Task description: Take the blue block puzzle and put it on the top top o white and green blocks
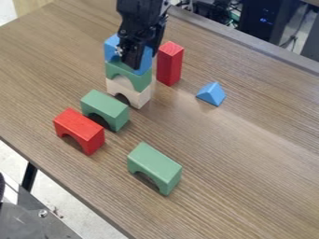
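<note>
White block (143, 96), landmark. Directly above it: green block (113, 70); topmost, apparently resting: blue block (111, 49). Gripper (131, 61): over landmark, at blue block; released or clenched, cannot tell. Risk: off-centre release or sideways brush on withdrawal, toppling all three.

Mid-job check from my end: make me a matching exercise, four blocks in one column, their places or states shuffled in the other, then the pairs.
1. white wooden arch block
2. larger blue block
3. small blue triangular block
4. tall red rectangular block

A. standing on end
B. on top of the stacked green arch block
C. farthest right of the blocks in the view
D. beneath the stacked green arch block

Pairs: 1-D, 2-B, 3-C, 4-A
</note>
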Robot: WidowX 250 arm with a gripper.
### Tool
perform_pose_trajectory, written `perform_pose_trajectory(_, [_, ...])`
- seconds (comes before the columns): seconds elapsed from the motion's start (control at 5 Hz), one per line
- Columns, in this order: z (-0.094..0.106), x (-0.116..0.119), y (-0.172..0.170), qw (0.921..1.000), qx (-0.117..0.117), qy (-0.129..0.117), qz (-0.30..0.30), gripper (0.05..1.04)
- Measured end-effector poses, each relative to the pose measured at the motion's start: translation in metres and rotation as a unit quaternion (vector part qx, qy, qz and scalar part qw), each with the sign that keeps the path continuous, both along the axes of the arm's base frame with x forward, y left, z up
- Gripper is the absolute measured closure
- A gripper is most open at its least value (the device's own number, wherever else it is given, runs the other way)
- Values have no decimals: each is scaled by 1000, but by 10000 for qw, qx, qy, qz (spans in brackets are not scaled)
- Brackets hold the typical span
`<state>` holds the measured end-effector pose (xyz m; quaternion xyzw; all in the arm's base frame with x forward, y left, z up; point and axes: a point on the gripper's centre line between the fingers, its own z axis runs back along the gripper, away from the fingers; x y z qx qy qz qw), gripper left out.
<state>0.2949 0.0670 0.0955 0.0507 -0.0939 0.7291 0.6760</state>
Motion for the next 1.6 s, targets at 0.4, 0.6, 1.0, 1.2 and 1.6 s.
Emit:
perform_pose_trajectory(0.4, [0, 4, 1, 10000, 15, -23, -1, 504])
perform_pose_trajectory(0.6, [0, 7, 1, 10000, 4, -10, 21, 460])
perform_pose_trajectory(1.0, [3, 8, 2, 10000, 9, 0, 69, 79])
perform_pose_trajectory(1.2, [3, 7, 3, 10000, 21, 26, 92, 83])
perform_pose_trajectory(1.6, [41, 13, -12, 9983, -471, -239, 244, 83])
